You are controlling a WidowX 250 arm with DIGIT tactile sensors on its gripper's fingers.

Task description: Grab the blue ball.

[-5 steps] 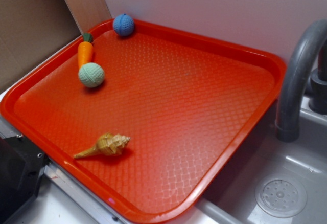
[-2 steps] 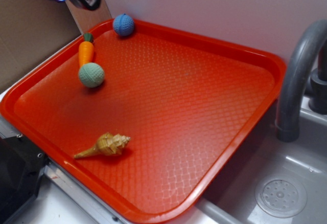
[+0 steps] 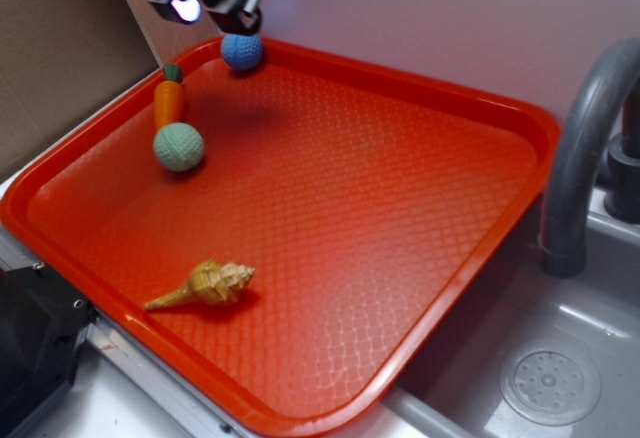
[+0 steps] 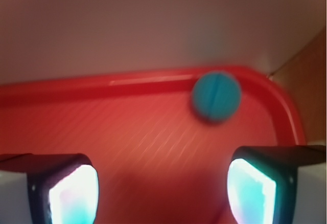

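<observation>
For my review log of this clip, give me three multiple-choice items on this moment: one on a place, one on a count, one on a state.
1. Where does the blue ball lie on the red tray?
A. far corner by the wall
B. centre
C. beside the shell

2. How many balls are on the tray?
A. one
B. two
C. three

3. How does the gripper stand?
A. shut on the blue ball
B. open, above the tray, holding nothing
C. shut on the carrot

Key: 1 A, it rests against the rim below the wall; 2 B, the blue one and the green ball; 3 B, the wrist view shows the fingers apart with the ball ahead of them.
</observation>
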